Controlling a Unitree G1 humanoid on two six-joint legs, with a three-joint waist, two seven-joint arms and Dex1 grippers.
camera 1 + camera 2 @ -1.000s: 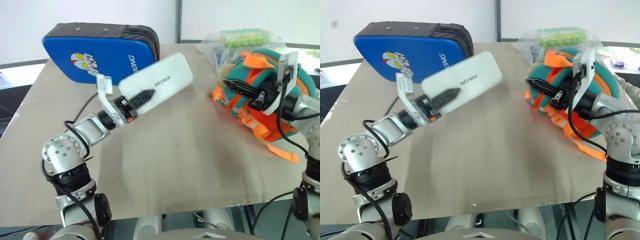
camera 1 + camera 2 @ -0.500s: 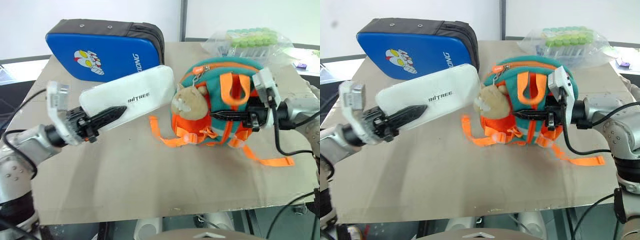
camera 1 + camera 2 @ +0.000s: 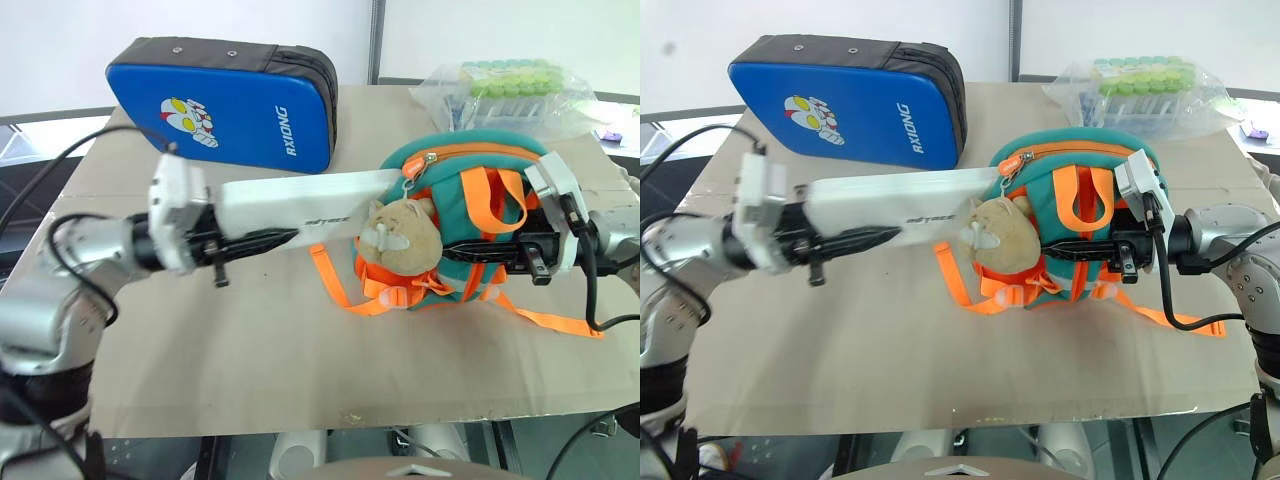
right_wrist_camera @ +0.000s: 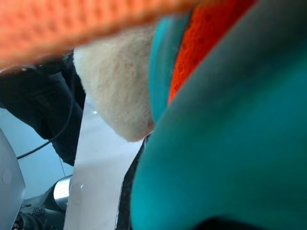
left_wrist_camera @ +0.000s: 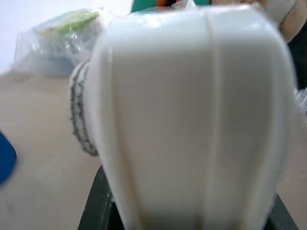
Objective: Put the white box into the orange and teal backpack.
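**Operator:** How is the white box [image 3: 300, 199] held, and where is it located?

**Technician:** It is clamped at one end by the left gripper [image 3: 262, 240], whose black fingers are closed on the lower face of the box. The box is carried above the table [image 3: 300, 340], edge-on. Its far end is seen beside the plush charm [image 3: 402, 234] of the orange and teal backpack [image 3: 470, 215]; contact cannot be confirmed.

**Operator:** And the right gripper?

**Technician:** The right gripper [image 3: 1055, 246] is closed on the front of the backpack, by which the bag is held upright.

**Operator:** Which relation governs the insertion?

**Technician:** The long axis of the box is directed from the left gripper straight toward the backpack. The zip line [image 3: 470, 152] lies along the top. It is judged that the leading end is already at that opening and need only be pushed in. Whether the zip is open cannot be told.
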